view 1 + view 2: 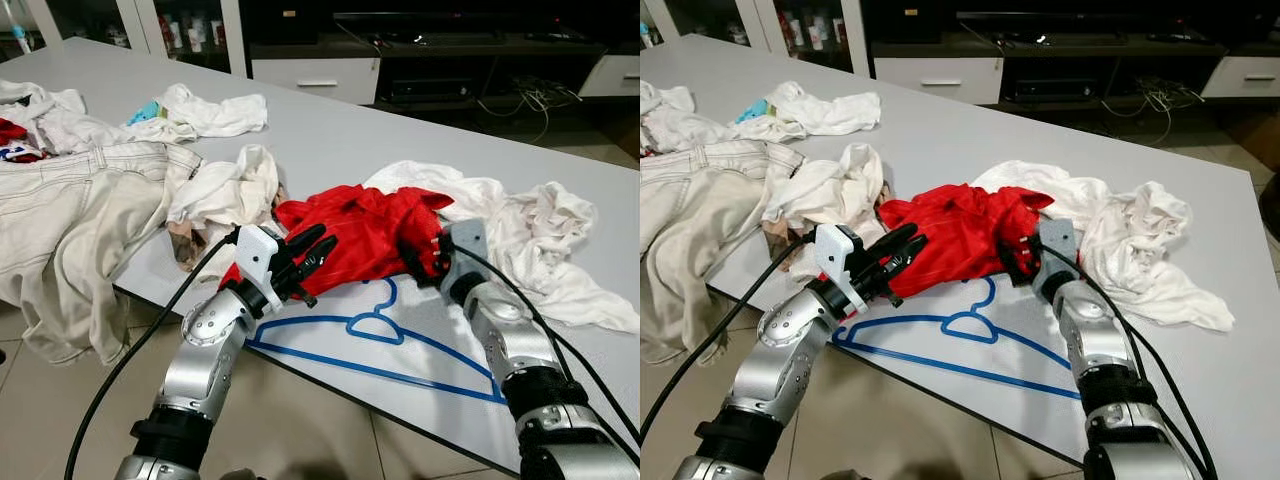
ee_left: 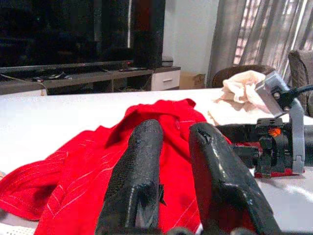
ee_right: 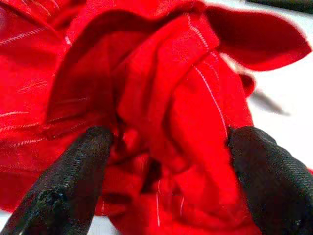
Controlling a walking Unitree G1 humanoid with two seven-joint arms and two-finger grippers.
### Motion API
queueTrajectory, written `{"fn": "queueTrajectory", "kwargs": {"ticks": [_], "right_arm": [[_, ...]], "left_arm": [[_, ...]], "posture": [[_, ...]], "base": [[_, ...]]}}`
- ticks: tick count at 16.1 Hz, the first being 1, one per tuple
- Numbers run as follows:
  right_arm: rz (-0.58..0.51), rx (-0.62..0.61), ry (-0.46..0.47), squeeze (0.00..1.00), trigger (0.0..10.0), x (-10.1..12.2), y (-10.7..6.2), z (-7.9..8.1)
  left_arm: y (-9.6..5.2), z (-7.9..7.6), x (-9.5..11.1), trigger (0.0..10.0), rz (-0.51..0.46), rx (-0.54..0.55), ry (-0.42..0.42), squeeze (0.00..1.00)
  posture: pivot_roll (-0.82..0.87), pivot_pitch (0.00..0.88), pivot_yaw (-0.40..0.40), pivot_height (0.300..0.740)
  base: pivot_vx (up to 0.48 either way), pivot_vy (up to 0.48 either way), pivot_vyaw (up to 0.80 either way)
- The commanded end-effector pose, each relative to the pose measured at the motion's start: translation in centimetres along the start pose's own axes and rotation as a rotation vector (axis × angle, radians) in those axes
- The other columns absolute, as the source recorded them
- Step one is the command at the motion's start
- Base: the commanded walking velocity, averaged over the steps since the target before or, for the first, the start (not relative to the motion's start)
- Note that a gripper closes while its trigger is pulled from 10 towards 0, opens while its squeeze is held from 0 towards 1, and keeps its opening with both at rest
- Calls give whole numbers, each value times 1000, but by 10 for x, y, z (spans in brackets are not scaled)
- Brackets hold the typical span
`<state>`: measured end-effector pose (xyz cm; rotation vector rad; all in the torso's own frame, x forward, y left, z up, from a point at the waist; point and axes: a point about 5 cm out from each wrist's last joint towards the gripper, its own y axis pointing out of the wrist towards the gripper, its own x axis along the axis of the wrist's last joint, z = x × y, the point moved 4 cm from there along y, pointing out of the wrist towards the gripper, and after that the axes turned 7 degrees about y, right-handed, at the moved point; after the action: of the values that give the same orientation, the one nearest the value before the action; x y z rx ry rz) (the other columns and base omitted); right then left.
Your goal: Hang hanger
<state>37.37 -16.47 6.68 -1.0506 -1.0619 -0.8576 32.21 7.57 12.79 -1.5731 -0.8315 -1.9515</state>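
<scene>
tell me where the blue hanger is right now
The blue hanger lies flat on the white table near its front edge, between the two grippers, its hook right by the red shirt.

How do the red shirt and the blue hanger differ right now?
The red shirt is crumpled in a heap; the blue hanger lies flat. Both grippers, left and right, are at the shirt; neither touches the hanger. The shirt lies right by the hanger's hook end. Both rest on the table.

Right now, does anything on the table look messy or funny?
Yes. The blue hanger lies flat at the table's near edge with nothing on it, its hook right by the crumpled red shirt. Other clothes sit in heaps around it instead of being hung.
</scene>
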Motion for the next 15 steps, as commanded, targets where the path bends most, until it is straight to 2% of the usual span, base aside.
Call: {"fn": "queueTrajectory", "kwargs": {"ticks": [1, 2, 3, 4, 5, 6, 10, 13, 15], "right_arm": [[45, 16, -3, 0, 10000, -4, 2, 0], [51, 29, 16, 0, 10000, -6, 4, 3], [44, 46, 24, 0, 7647, -4, 6, 6], [29, 68, 44, 0, 1137, 1, 8, 10], [20, 77, 52, 0, 0, 3, 9, 12], [-4, 108, 77, 0, 0, 12, 12, 18], [-42, 132, 137, 0, 0, 29, 17, 23], [-29, 154, 124, 0, 0, 30, 18, 28], [-34, 164, 72, 0, 0, 28, 17, 30]], "left_arm": [[-1, -8, 0, 10000, 9, -45, 51, 0], [-2, -10, -2, 10000, 18, -58, 64, 0], [-2, -10, -2, 10000, 16, -58, 66, 0], [-1, -9, 0, 10000, 11, -56, 60, 0], [-1, -9, 0, 10000, 10, -56, 59, 0], [1, -10, 0, 10000, 12, -61, 63, 0], [2, -10, 0, 10000, 9, -58, 65, 0], [3, -12, -1, 10000, 7, -60, 63, 0], [3, -12, -1, 10000, 6, -58, 64, 0]], "posture": [[6, 0, -29, 740], [7, 0, -29, 740], [5, 0, -27, 740], [-1, 0, -22, 740], [-3, 0, -21, 740], [-5, 0, -21, 740], [-10, 0, -24, 740], [-11, 0, -25, 740], [-13, 0, -26, 740]], "base": [[0, 0, 0], [0, 0, 0], [0, 0, 0], [0, 0, 0], [0, 0, 0], [0, 0, 0], [0, 0, 0], [0, 0, 0], [0, 0, 0]]}}
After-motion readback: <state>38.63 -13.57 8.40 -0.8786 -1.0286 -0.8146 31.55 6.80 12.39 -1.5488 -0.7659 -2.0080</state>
